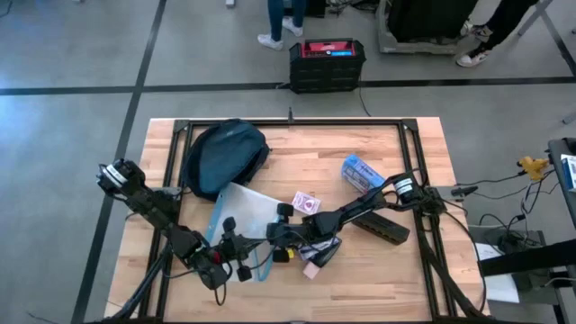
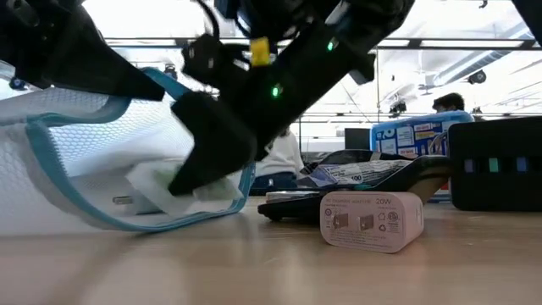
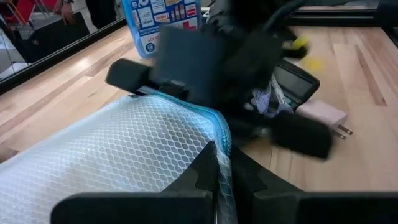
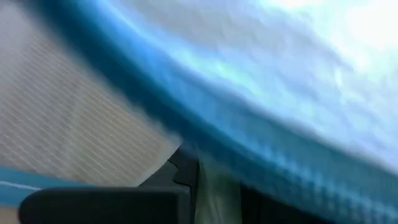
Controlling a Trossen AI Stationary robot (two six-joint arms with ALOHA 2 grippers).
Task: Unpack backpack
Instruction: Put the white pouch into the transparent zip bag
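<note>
The dark navy backpack (image 1: pixel 225 153) lies on the table at the far left, and no gripper touches it. A white mesh pouch with a teal zip rim (image 1: pixel 241 214) lies nearer the front. My left gripper (image 3: pixel 222 163) is shut on that rim at the pouch's near end. My right gripper (image 2: pixel 193 174) reaches into the pouch's open mouth and is shut on a pale, soft white-green thing (image 2: pixel 203 188) inside it. The pouch's underside rests on the table (image 2: pixel 127 222). My left gripper pinches the pouch's teal zip rim (image 3: pixel 224 140) between its two fingers, beside the open mouth. The rim is held up off the table while the pouch's body lies on the wood. My right gripper has the pale thing (image 4: pixel 214 186) between its two fingers, slanting down into the pouch from the table's right. The teal rim (image 4: pixel 205 124) runs just over the fingers. Which part of the thing it has, the pouch hides.
A pink 20W charger (image 2: pixel 371 220) lies close to the right of the pouch. A black flat device (image 1: pixel 387 227), a pink card box (image 1: pixel 306 202) and a blue packet (image 1: pixel 360 171) lie to the right. A black metal frame (image 1: pixel 288 123) borders the table.
</note>
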